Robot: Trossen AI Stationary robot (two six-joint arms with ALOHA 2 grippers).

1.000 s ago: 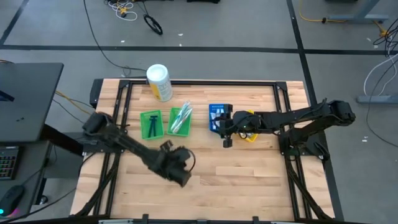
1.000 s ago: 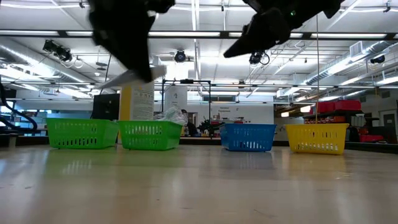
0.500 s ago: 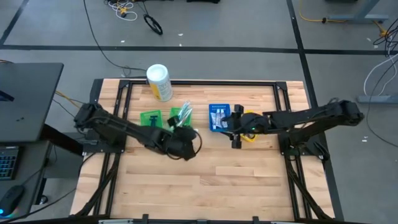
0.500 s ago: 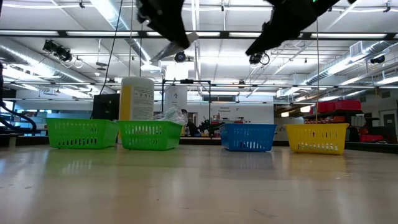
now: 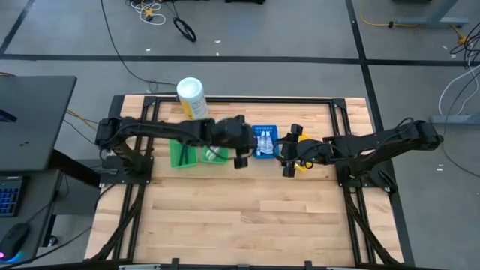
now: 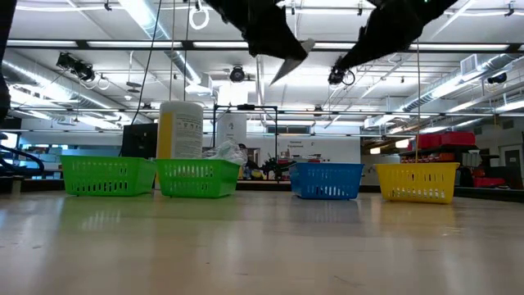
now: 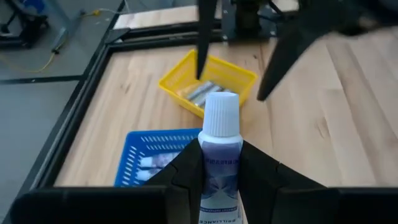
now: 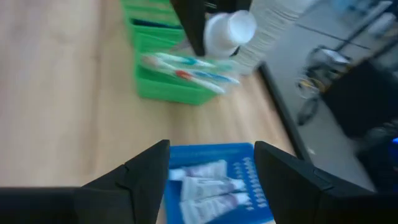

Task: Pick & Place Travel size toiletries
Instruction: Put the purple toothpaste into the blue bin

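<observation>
The left gripper (image 7: pixel 214 180) hangs in the air above the table's far half, just beside the small blue plastic bin (image 5: pixel 264 140), its jaws pinching a small white toothpaste tube with a white cap and blue print (image 7: pixel 219 158). The tube is clear of the table and not yet over the bin's opening, as far as the high view shows. Several similar white tubes (image 8: pixel 205 183) already lie in the blue bin, so the step in hand looks like part of the carry of one more tube to that bin.

The right gripper (image 5: pixel 287 166) hovers near the small yellow plastic bin (image 7: pixel 208 84), which holds silvery pieces (image 7: pixel 202 92); its jaws stand spread and hold nothing.

Toward the table's left edge stands a green plastic bin (image 8: pixel 177 87) with toothbrushes (image 8: pixel 186 65) in it.

The next move likely calls for bringing the tube to the open right gripper, letting that close on it and then spreading the left jaws. The two grippers are near each other, so the left arm should mind the right one.
</observation>
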